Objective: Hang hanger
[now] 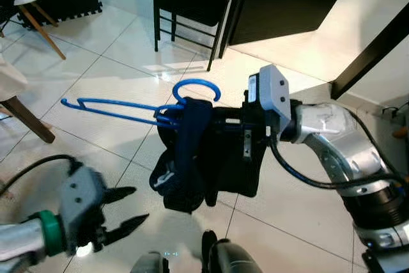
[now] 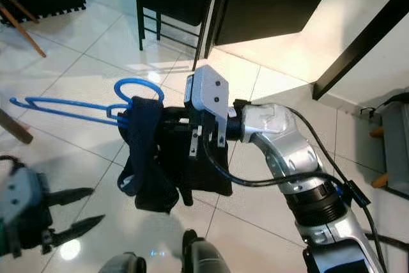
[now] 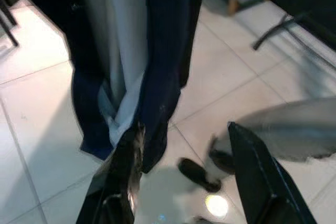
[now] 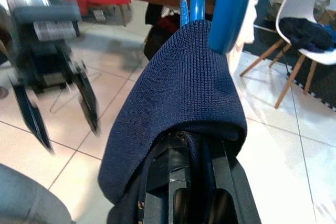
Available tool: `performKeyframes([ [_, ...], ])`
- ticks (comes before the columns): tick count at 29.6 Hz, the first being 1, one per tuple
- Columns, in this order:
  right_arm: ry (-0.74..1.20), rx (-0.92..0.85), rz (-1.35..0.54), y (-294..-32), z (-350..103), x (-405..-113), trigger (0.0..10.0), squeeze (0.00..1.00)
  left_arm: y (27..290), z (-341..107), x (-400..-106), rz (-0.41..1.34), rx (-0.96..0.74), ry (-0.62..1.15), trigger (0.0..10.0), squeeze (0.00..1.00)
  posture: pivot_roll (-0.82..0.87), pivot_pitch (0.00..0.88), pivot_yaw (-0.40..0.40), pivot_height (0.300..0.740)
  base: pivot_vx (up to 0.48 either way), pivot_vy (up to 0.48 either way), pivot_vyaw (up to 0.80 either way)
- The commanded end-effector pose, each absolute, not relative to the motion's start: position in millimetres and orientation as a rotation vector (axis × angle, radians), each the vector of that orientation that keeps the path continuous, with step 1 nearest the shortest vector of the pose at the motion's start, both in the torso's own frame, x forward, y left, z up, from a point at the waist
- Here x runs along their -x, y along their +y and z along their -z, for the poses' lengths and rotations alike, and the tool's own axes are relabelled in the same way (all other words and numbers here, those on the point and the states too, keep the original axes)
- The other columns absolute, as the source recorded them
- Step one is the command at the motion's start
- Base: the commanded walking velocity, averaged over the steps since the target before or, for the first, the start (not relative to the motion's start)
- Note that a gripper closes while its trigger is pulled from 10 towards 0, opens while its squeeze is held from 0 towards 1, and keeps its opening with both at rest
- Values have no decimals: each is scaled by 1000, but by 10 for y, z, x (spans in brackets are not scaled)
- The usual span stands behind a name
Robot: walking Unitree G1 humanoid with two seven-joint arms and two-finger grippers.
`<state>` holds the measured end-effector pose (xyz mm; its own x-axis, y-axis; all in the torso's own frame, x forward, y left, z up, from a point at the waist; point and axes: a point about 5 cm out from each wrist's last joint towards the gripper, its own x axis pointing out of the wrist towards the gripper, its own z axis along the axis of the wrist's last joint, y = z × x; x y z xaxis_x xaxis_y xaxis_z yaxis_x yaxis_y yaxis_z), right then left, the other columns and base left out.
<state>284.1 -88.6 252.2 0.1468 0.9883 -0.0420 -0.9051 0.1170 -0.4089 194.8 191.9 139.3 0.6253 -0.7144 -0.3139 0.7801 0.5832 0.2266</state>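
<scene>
Blue plastic marked the hanger (image 1: 137, 108), which was held out level above the white tiled floor (image 1: 115, 68), its hook (image 1: 195, 88) curling up just beside the right gripper (image 1: 211, 126). A dark navy garment (image 1: 185, 158) was draped over the hanger near the hook and hung down in folds, covering most of the right gripper's black fingers. In the right wrist view those fingers (image 4: 173, 182) sat close together under the knitted cloth (image 4: 178, 98), closed on the hanger and the garment at once, with the blue hook (image 4: 220, 3) rising just past them.

The left gripper (image 1: 124, 212) was low at the robot's left, well apart from the hanger, its two fingers spread moderately wide and touching nothing. In the left wrist view its fingers (image 3: 123, 177) pointed toward the hanging garment (image 3: 152, 51). A dark chair (image 1: 192, 4) stood beyond on the tiles.
</scene>
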Motion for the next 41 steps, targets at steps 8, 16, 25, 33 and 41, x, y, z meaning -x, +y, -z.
performKeyframes([
  [8, -350, 368, -1451, -857, -2708, -2730, 0, 0, 1946, -1289, -2207, 742, -471, 164, 10000, 0, 56, 125, -52, 740, 0, 0, 0],
  [16, -362, 360, -1463, -840, -2753, -2700, 0, 0, 1945, -1202, -2349, 731, -477, 174, 549, 0, 54, 123, -49, 740, 0, 0, 0],
  [25, -355, 335, -1435, -868, -2765, -2744, 0, 0, 1895, -1073, -2258, 799, -453, 212, 0, 0, 58, 125, -48, 740, 0, 0, 0],
  [33, -337, 323, -1402, -904, -2748, -2804, 0, 0, 1933, -1099, -2286, 774, -443, 181, 0, 0, 67, 126, -50, 740, 0, 0, 0],
  [41, -257, 496, -1342, -1021, -2498, -2910, 0, 0, 2125, -1322, -2244, 718, -523, 152, 0, 0, 64, 128, -39, 740, 0, 0, 0],
])
